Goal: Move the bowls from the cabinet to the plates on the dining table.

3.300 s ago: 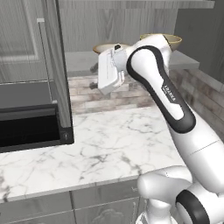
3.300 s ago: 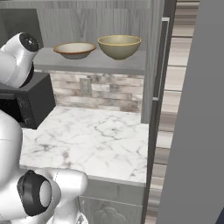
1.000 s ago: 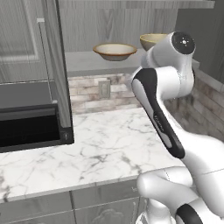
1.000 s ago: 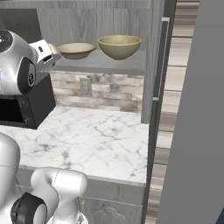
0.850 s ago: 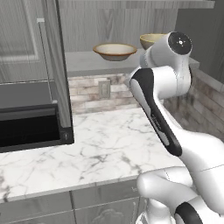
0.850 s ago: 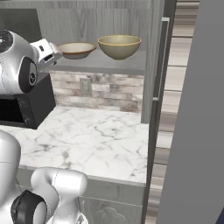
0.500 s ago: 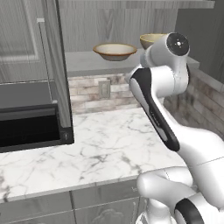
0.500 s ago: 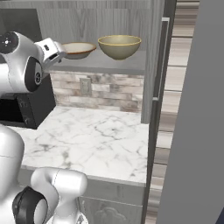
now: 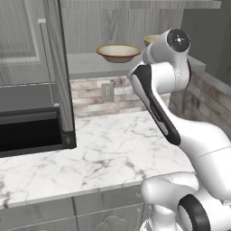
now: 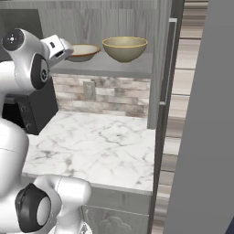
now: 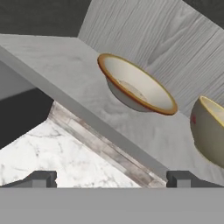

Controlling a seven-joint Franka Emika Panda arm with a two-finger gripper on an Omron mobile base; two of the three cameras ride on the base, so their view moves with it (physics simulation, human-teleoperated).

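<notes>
end effector [image 11: 111, 179]: wide open | holding nothing | near bowl [image 11: 136, 85] on shelf [image 11: 65, 70]

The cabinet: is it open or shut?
Open. Its door is swung aside, baring the shelf with two bowls, one shallow, one deeper.

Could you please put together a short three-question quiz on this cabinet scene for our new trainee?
1. True or false: the gripper is shut on a bowl.
2. How many bowls stand on the cabinet shelf?
3. Which bowl lies nearer the gripper: A) the shallow bowl, B) the deep bowl?

Key:
1. False; its jaws stand open, short of the shelf, holding nothing.
2. Two, side by side and apart.
3. A.
</notes>
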